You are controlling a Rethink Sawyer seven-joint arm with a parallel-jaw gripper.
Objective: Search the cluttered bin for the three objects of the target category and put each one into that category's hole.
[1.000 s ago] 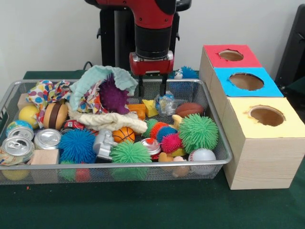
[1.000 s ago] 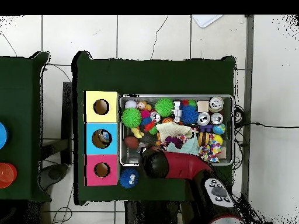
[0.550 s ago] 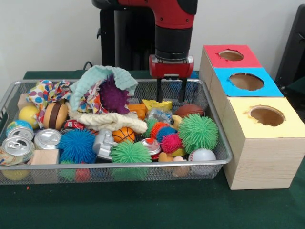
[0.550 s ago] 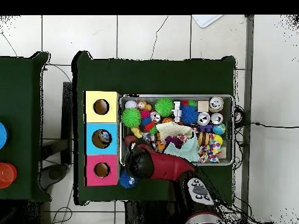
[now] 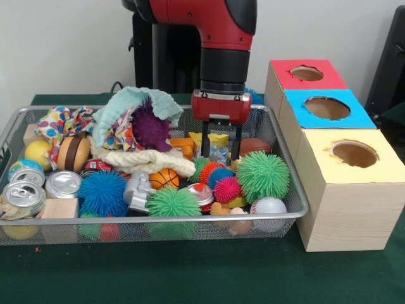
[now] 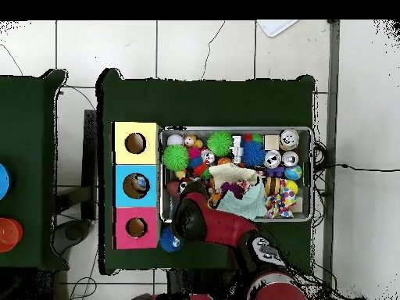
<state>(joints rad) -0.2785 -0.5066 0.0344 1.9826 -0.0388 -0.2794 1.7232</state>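
1. The gripper (image 5: 219,151) is seen lowered into the wire bin (image 5: 278,164), toward the bin's right half in the front view, with its two dark fingers (image 5: 205,144) spread apart and nothing gripped between them.
2. Between and just behind the fingers, a clear-wrapped small item (image 5: 219,152) is seen, lying in front of a yellow block (image 5: 216,137); whether the fingers touch it cannot be told.
3. A brown toy football (image 5: 255,145) is seen just to the right of the gripper, against the bin's back right corner.
4. A large green spiky ball (image 5: 263,175) is found in front of the football, and a white baseball (image 5: 268,206) lies at the bin's front right corner.
5. A small orange basketball (image 5: 164,178) is seen near the bin's middle, beside a cream knitted cloth (image 5: 145,160).
6. A purple spiky ball (image 5: 150,128) is held in a mint cloth (image 5: 126,104) at the back of the bin.
7. Three drink cans (image 5: 44,187) are found at the front left.
8. Beside the bin, three boxes are lined up, topped in red (image 5: 306,74), blue (image 5: 326,108) and yellow (image 5: 354,154), each with a round hole.
9. In the overhead view, something is seen inside the blue box's hole (image 6: 138,184).
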